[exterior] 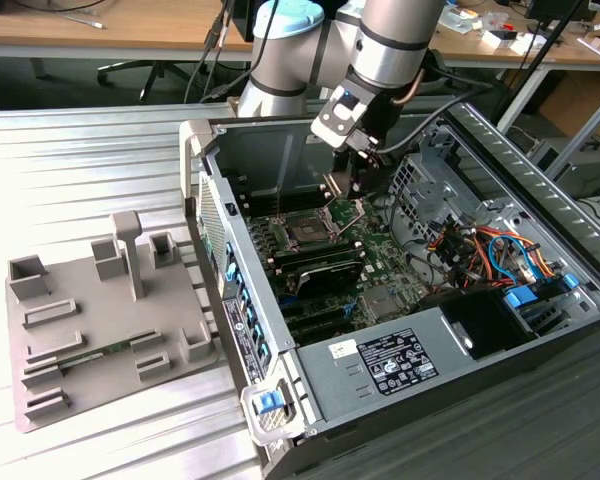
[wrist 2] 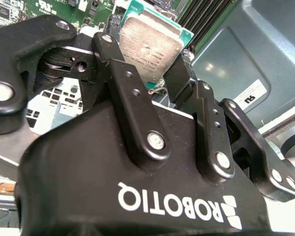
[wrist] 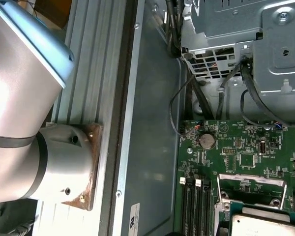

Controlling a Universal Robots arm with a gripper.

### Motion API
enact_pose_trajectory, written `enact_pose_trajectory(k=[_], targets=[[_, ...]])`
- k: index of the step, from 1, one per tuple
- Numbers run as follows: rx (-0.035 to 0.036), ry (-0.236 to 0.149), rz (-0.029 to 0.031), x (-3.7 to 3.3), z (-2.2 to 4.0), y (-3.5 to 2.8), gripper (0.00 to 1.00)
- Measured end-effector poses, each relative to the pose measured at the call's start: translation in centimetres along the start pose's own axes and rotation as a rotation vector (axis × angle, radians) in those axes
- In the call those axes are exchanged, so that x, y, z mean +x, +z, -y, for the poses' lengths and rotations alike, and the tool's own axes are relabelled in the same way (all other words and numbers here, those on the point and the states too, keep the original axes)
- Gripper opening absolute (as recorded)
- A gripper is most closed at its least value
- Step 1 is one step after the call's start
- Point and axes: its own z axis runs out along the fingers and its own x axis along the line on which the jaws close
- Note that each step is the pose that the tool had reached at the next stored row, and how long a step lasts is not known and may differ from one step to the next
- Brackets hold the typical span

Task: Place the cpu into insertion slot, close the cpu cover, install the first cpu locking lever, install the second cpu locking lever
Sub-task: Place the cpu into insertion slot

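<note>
My gripper [exterior: 342,180] hangs inside the open computer case, shut on the cpu [wrist 2: 150,46], a small square chip with a silvery-grey top on a green edge. In the second wrist view the two black fingers [wrist 2: 123,78] clamp the chip by opposite sides. The chip's top also appears in the first wrist view as the cpu [wrist: 260,226]. The insertion slot [exterior: 305,233] is a dark square on the green board, uncovered, just below the gripper and toward the exterior view's left. The cpu cover [exterior: 346,211] stands raised at the slot's far side, under the gripper.
Black memory slots [exterior: 320,268] lie in front of the socket. A metal drive cage [exterior: 430,180], coloured cables [exterior: 485,250] and the power supply [exterior: 410,360] fill the case at the exterior view's right. A grey fixture plate [exterior: 100,320] sits outside on the ribbed table.
</note>
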Motion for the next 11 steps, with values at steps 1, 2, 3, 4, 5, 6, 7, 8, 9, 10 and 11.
enact_pose_trajectory(k=[1,2,3,4,5,6,7,8,9,10,11], targets=[[0.0,0.0,0.0,0.0,0.01,0.03,0.55],[0.0,0.0,0.0,0.0,0.01,0.04,0.55],[0.0,0.0,0.0001,0.0,0.01,0.07,0.55],[0.0,0.0,0.0,0.0,0.02,0.09,0.55],[0.0,0.0,0.0,0.0,0.02,0.1,0.55],[0.0001,0.0,0.0,0.0,0.02,0.12,0.55],[0.0,0.0,0.0,0.0,0.02,0.15,0.55],[0.0,0.0,0.0,0.0,0.02,0.16,0.55],[0.0,0.0,0.0,0.0,0.03,0.19,0.55],[0.0,0.0,0.0,0.0,0.03,0.21,0.55],[0.0,0.0,0.0,0.0,0.03,0.23,0.55]])
